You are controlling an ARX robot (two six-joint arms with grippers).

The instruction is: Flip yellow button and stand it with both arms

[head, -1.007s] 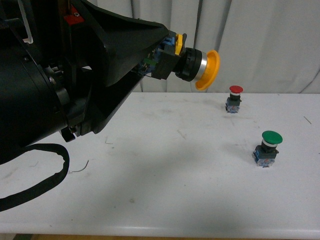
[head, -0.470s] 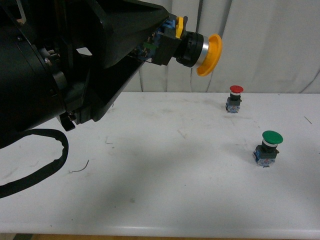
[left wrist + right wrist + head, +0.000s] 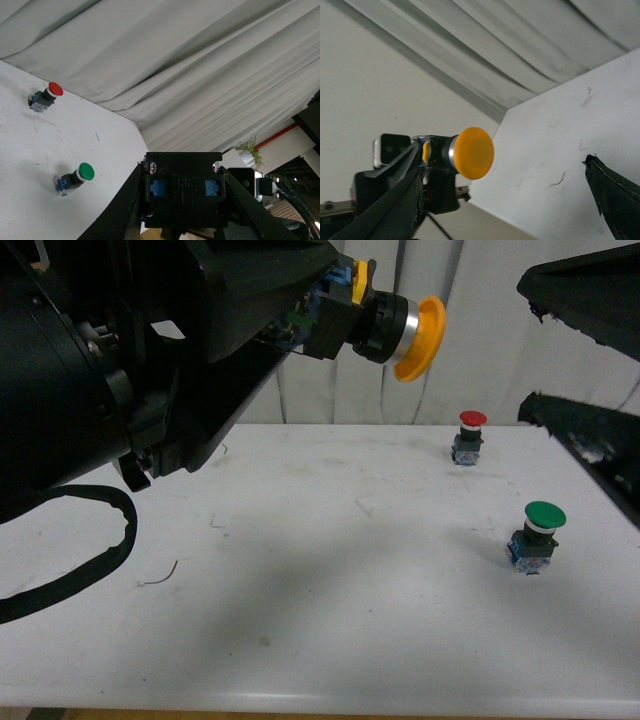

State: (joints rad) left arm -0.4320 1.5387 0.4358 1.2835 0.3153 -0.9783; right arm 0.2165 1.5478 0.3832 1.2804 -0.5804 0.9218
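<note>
The yellow button (image 3: 395, 325) is held high above the table, lying sideways with its yellow-orange cap pointing right. My left gripper (image 3: 335, 302) is shut on its black body. In the left wrist view the button's black base with two blue contacts (image 3: 182, 190) sits between the two fingers (image 3: 120, 210). My right gripper (image 3: 522, 348) is open at the right edge, level with the cap and apart from it. In the right wrist view the cap (image 3: 475, 152) faces the camera between the open fingers (image 3: 615, 195).
A red-capped button (image 3: 471, 436) stands at the back of the white table (image 3: 330, 620), and a green-capped button (image 3: 540, 535) stands nearer on the right. Both show in the left wrist view, red (image 3: 47, 96) and green (image 3: 77, 176). A black cable (image 3: 80, 580) lies at left. Grey curtain behind.
My left gripper has raised the yellow button a little higher. My right gripper has come into the front view from the right, open, facing the cap.
</note>
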